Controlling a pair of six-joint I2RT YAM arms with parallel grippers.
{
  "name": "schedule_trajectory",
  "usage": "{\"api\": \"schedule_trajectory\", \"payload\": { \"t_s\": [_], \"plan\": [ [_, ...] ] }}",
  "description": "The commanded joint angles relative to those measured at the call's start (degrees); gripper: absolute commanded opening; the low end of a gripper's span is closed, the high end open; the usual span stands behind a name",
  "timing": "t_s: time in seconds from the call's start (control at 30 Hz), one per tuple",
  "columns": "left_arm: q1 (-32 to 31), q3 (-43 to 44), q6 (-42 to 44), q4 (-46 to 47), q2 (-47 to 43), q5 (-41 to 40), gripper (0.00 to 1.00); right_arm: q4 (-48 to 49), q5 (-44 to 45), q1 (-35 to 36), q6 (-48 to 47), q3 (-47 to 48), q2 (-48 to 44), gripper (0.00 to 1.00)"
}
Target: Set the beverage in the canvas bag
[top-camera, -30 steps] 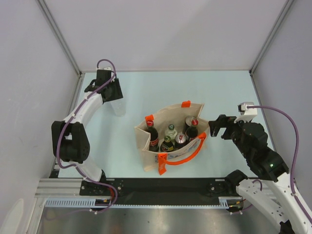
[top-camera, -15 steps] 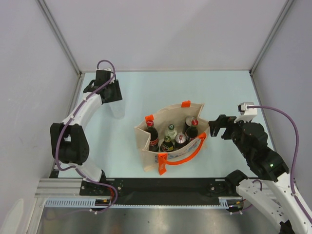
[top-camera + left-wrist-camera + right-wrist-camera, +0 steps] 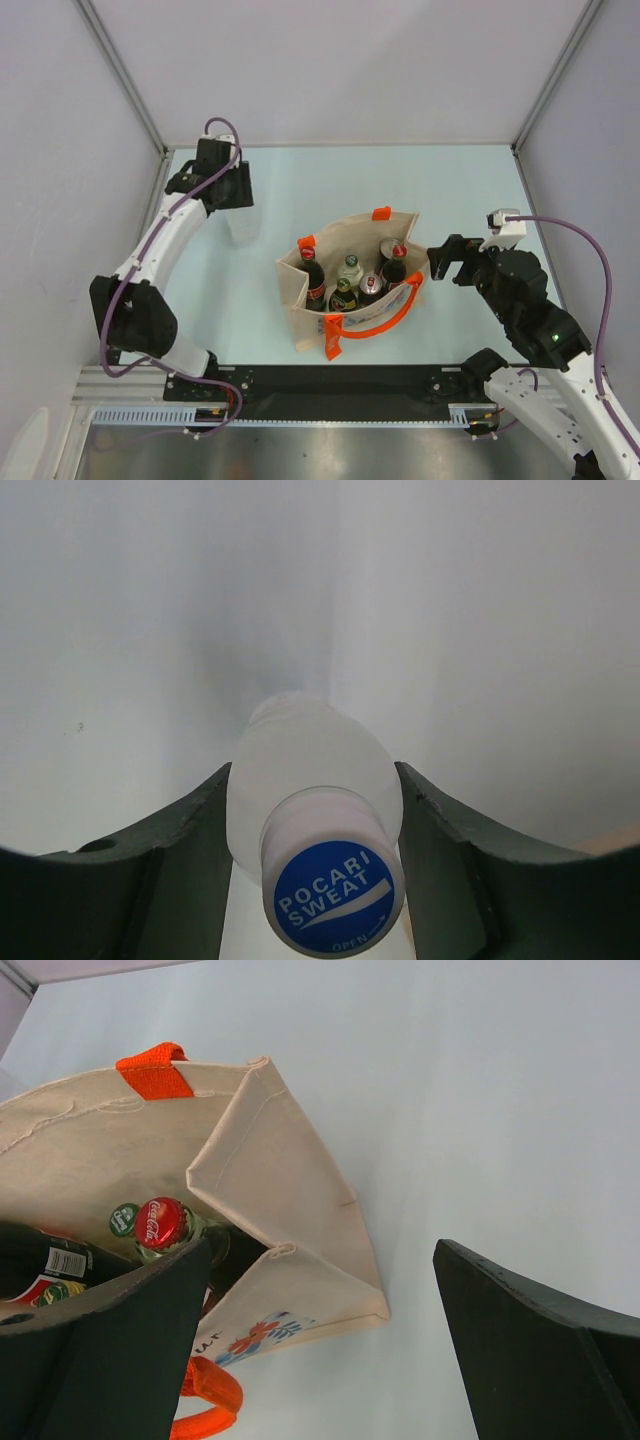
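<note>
The left gripper point(image 3: 235, 200) is positioned near the far left corner of the tabletop point(image 3: 450, 190), its two fingers pressed against opposite sides of a translucent white Pocari Sweat bottle point(image 3: 305, 765), just below the blue cap point(image 3: 333, 898). Whether the bottle base touches the tabletop cannot be determined. The canvas bag point(image 3: 308, 318) stands upright and open at the centre of the tabletop, toward the near edge, well apart from the bottle. It is beige with orange handles point(image 3: 390, 312) and contains several upright bottles, among them a Coca-Cola bottle with a red cap point(image 3: 160, 1222). The right gripper point(image 3: 438, 264) hovers just beside the right end of the bag, fingers spread wide, holding nothing
</note>
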Motion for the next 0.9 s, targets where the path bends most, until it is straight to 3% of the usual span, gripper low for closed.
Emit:
{"api": "schedule_trajectory", "payload": {
  "t_s": [0.0,0.23,0.43,0.63,0.87],
  "plan": [
    [-6.1,10.1,2.4,2.0,-5.5,-1.7,0.00,1.1,0.5,0.0,0.3,0.4,0.3,1.00],
    [-14.1,22.5,3.2,-1.7,-6.8,-3.7,0.00,1.0,0.9,0.0,-0.2,0.9,0.2,1.00],
    [-22.2,29.2,4.6,-1.8,-8.4,0.9,0.00,1.0,0.8,0.0,-0.4,1.1,0.3,1.00],
    [-26.6,32.4,4.4,-1.3,-11.0,6.2,0.00,0.7,0.8,0.0,-0.3,1.3,0.1,1.00],
    [-28.1,29.9,1.8,1.1,-15.4,19.6,0.00,0.3,0.7,0.0,0.6,1.0,-0.4,1.00]
  ]
}}
